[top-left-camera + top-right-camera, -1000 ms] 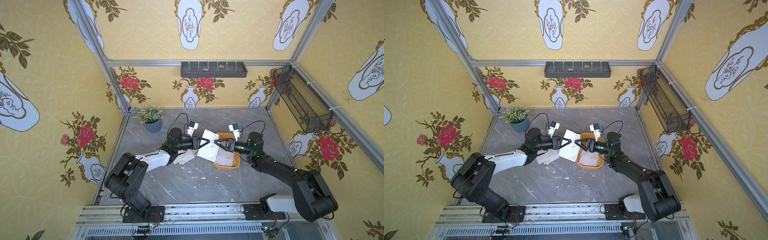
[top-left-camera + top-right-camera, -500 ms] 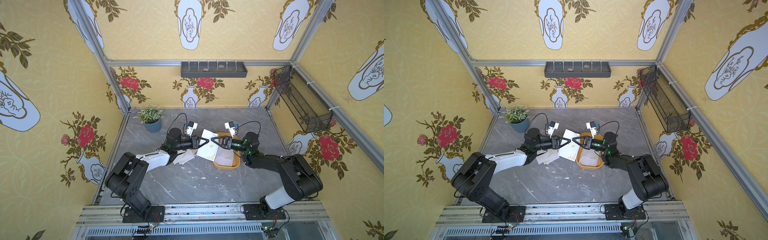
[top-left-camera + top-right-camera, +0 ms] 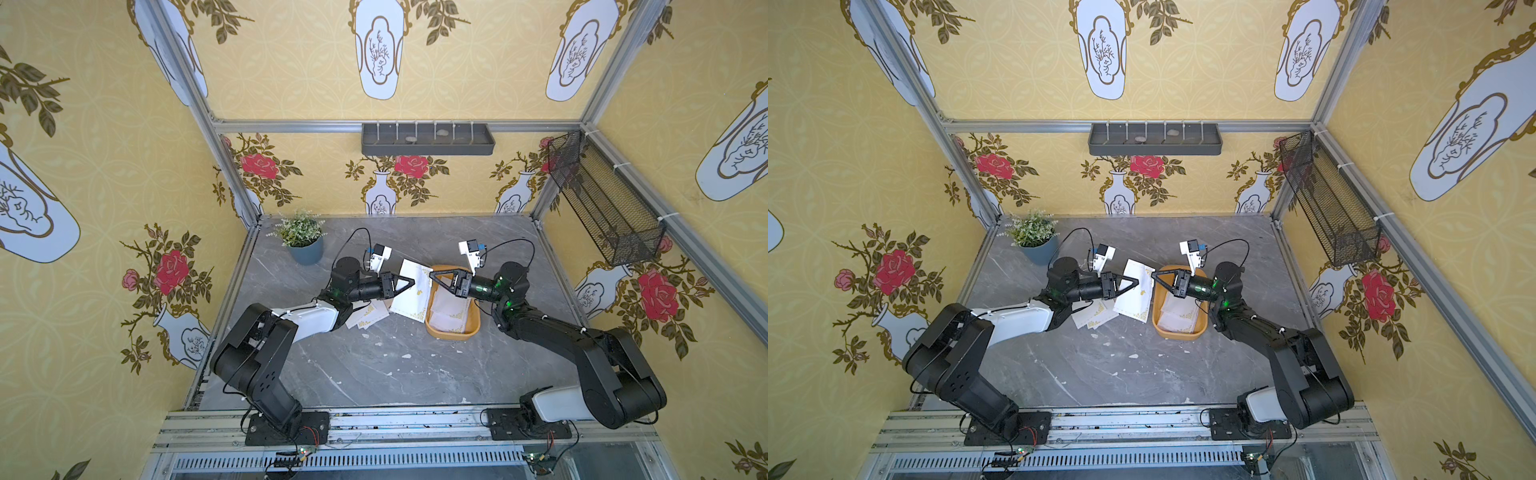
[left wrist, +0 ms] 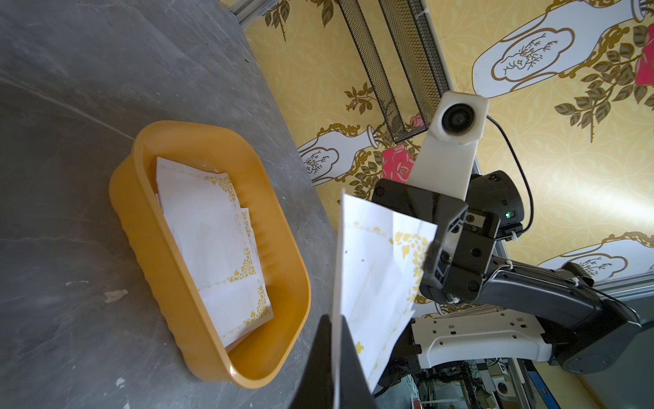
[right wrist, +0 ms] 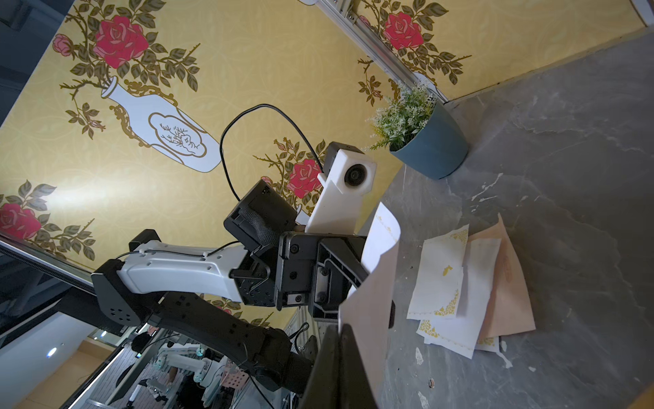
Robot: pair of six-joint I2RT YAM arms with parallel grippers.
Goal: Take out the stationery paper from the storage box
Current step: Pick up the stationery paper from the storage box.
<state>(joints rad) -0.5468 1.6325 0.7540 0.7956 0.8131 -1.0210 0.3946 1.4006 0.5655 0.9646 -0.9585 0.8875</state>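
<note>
Both clamped on one gold-cornered sheet (image 3: 415, 300), left gripper (image 3: 412, 283) and right gripper (image 3: 432, 276), over the grey marble tabletop (image 3: 374, 365), rose-wallpapered walls (image 3: 316, 178) around.

Tight over the storage box (image 3: 454, 335): the left gripper (image 3: 412, 283) and right gripper (image 3: 432, 276) pinch one raised sheet (image 3: 413, 300) across its left rim. Loose sheets (image 3: 365, 319) clutter the table (image 3: 395, 374) just left; in front of the box it lies open.

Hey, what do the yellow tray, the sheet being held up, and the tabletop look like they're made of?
Yellow tray: likely moulded plastic, smooth, slightly glossy, with rounded corners. Held sheet: thin matte paper with gold print; it curls. Tabletop: grey marble-look surface with pale veins; stone or laminate, can't tell.
</note>
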